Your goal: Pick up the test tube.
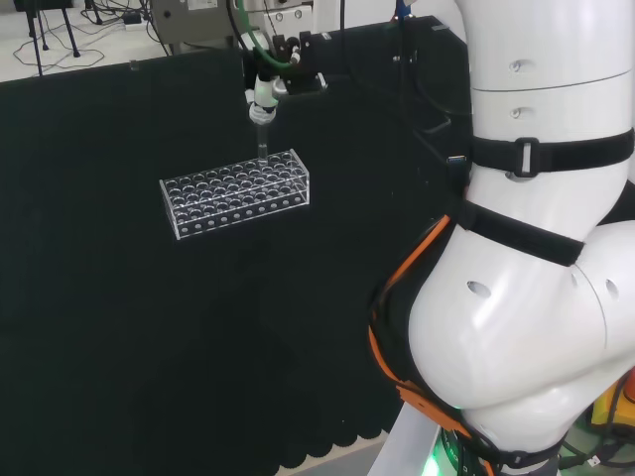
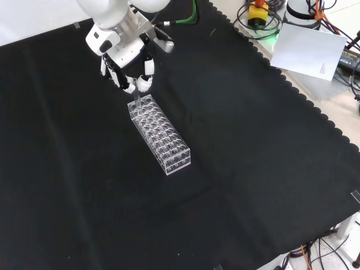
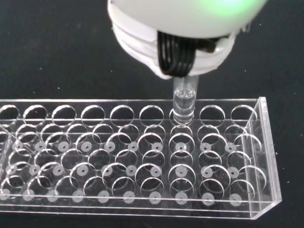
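The hand point(image 2: 130, 67) hangs over the far end of the clear rack point(image 2: 160, 133), toward 11 o'clock on the desk point(image 2: 253, 169) in the front view, its fingers point(image 2: 145, 83) curled and pinching the top of the tube point(image 3: 184, 100). The tube hangs upright at a hole of the rack's outer row, near one end, its lower part drawn up out of it. It looks light, stiff, smooth and brittle, so it could slip or crack. Its length between the fingers and the rack is bare; a further upward move should carry it well clear of the rack.
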Robot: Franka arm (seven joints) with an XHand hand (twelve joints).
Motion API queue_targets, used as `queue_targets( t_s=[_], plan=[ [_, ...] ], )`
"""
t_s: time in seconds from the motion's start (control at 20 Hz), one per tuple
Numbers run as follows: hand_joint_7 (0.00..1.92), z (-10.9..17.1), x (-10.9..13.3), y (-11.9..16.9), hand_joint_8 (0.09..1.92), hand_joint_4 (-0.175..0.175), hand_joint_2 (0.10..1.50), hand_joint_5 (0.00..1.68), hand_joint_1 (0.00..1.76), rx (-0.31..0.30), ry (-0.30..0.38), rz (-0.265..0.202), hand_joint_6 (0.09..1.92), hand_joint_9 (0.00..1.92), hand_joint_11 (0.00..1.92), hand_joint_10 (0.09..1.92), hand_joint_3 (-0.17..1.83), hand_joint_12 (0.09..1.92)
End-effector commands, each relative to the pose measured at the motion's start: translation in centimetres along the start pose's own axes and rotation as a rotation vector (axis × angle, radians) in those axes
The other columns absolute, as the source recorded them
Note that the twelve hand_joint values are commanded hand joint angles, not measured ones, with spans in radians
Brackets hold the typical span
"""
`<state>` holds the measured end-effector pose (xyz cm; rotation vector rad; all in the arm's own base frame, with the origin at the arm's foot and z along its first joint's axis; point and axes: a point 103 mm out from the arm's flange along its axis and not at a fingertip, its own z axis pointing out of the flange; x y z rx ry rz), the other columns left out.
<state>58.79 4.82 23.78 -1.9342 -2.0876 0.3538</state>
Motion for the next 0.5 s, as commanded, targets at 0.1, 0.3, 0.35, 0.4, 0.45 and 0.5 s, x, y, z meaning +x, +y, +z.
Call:
queue_targets(
  t_s=[0.1, 0.3, 0.35, 0.4, 0.45, 0.5],
  plan=[
    [1.4, -3.5, -0.1, -2.3, 0.75, -0.175, 0.57, 1.32, 1.44, -0.024, 0.012, -0.006, 0.57, 1.41, 0.82, 0.22, 0.72, 1.21],
    [1.4, -4.6, 0.1, -3.1, 0.74, -0.175, 0.57, 1.32, 1.44, -0.042, 0.014, -0.01, 0.57, 1.41, 0.82, 0.22, 0.73, 1.21],
    [1.4, -4.8, 0.1, -3.4, 0.74, -0.175, 0.57, 1.32, 1.44, -0.045, 0.017, -0.01, 0.57, 1.41, 0.82, 0.22, 0.73, 1.21],
    [1.4, -5.0, 0.1, -3.7, 0.74, -0.175, 0.57, 1.32, 1.44, -0.048, 0.019, -0.009, 0.57, 1.41, 0.82, 0.22, 0.73, 1.21],
    [1.41, -5.0, 0.2, -3.7, 0.74, -0.175, 0.57, 1.32, 1.44, -0.047, 0.02, -0.01, 0.57, 1.41, 0.82, 0.22, 0.73, 1.21],
    [1.41, -5.1, 0.2, -3.8, 0.74, -0.175, 0.57, 1.32, 1.44, -0.049, 0.021, -0.011, 0.57, 1.41, 0.82, 0.22, 0.73, 1.21]
  ],
)
